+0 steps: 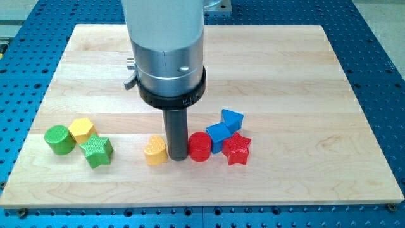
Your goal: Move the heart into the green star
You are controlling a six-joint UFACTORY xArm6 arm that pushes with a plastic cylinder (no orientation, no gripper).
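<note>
The yellow heart [155, 150] lies on the wooden board [285, 69] near the view's bottom centre. The green star [97, 151] lies to its left, well apart from it. My tip [178, 156] stands on the board just right of the heart, touching or almost touching it, between the heart and a red cylinder [200, 146].
A green cylinder [59, 139] and a yellow hexagon [81, 130] sit close to the green star at the view's left. Right of the red cylinder are a blue cube [218, 135], a blue triangular block [232, 119] and a red star [237, 149].
</note>
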